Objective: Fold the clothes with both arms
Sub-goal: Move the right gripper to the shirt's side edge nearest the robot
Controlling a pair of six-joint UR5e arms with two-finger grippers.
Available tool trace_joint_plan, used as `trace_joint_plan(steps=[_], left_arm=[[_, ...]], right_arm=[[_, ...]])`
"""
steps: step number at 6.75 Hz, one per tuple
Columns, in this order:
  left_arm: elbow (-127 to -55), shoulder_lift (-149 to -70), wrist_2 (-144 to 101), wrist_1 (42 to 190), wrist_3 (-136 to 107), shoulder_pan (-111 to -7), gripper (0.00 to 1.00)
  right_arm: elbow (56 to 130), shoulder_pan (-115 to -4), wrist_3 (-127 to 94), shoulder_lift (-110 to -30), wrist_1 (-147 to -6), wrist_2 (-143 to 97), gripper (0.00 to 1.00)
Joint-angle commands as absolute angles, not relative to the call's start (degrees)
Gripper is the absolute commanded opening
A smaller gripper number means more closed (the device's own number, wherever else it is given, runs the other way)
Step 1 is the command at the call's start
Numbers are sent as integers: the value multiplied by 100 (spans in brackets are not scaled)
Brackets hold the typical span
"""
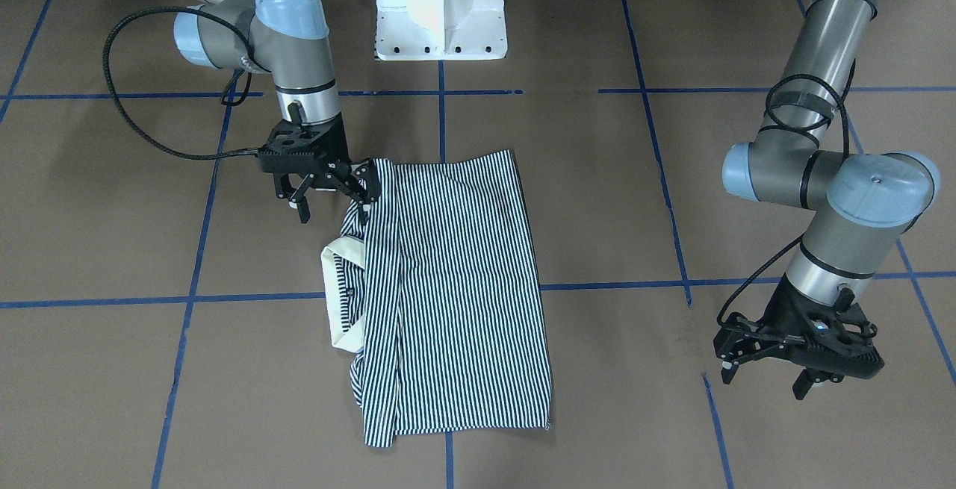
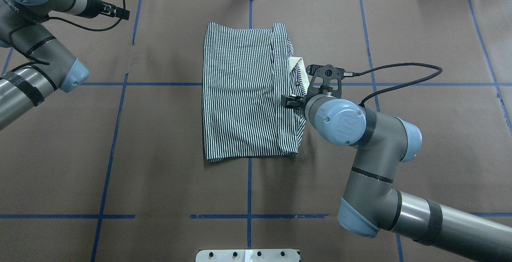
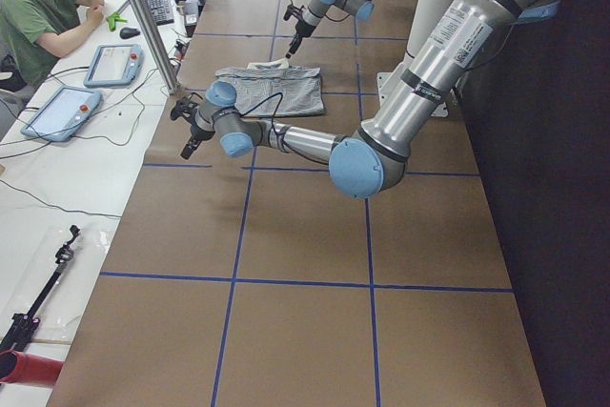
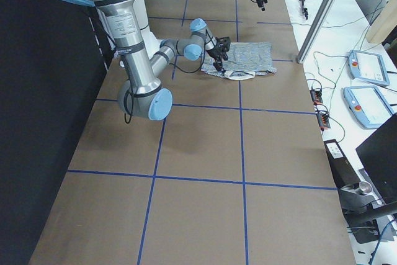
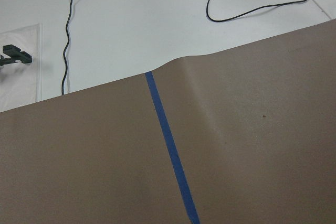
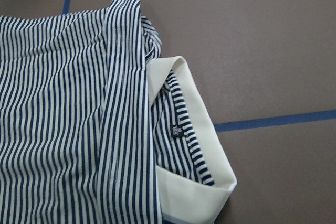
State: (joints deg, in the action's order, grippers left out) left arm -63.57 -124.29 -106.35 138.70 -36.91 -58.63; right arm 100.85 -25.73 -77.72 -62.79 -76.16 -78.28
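Note:
The striped polo shirt (image 1: 448, 287) lies folded into a narrow rectangle at the table's middle, and it also shows in the overhead view (image 2: 244, 94). Its white collar (image 1: 340, 295) sticks out on the robot's right side and shows in the right wrist view (image 6: 210, 177). My right gripper (image 1: 334, 205) is open, low over the shirt's near right corner beside the collar, one finger at the fabric's edge. In the overhead view the right gripper (image 2: 294, 103) is partly hidden by its wrist. My left gripper (image 1: 762, 378) is open and empty over bare table, far left of the shirt.
The white pedestal base (image 1: 441, 11) stands at the robot's side of the table. Blue tape lines (image 5: 170, 145) cross the brown table. An operator (image 3: 43, 16) sits beyond the far edge with teach pendants (image 3: 67, 111) and a metal post (image 3: 148, 16) nearby.

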Motion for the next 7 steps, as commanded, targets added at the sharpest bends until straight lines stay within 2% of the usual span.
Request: trace_joint_plan(steps=[1,3,5,6,7], left_arm=[[-6363,-12428,-10643,13869,-3691,-5862,100],[-6363,-12428,-10767,13887,-3691,-5862,100],[-6355,-12428,-10775,13887,-3700,-5854,100],[-6363,-12428,-10775,13887,-3700,-5854,100],[-6363,-12428,-10775,13887,-3813,-5827,100]], right_arm=[[10151,-2007,-6668,-6144,-7928,-7220,100],[10195,-1688,-6033,-6022,-8424,-6874,98],[10195,-1521,-5811,-5924,-8587,-6856,74],[10187,-1434,-5688,-5933,-8587,-6855,52],[10178,-1354,-5600,-5941,-8587,-6855,41]])
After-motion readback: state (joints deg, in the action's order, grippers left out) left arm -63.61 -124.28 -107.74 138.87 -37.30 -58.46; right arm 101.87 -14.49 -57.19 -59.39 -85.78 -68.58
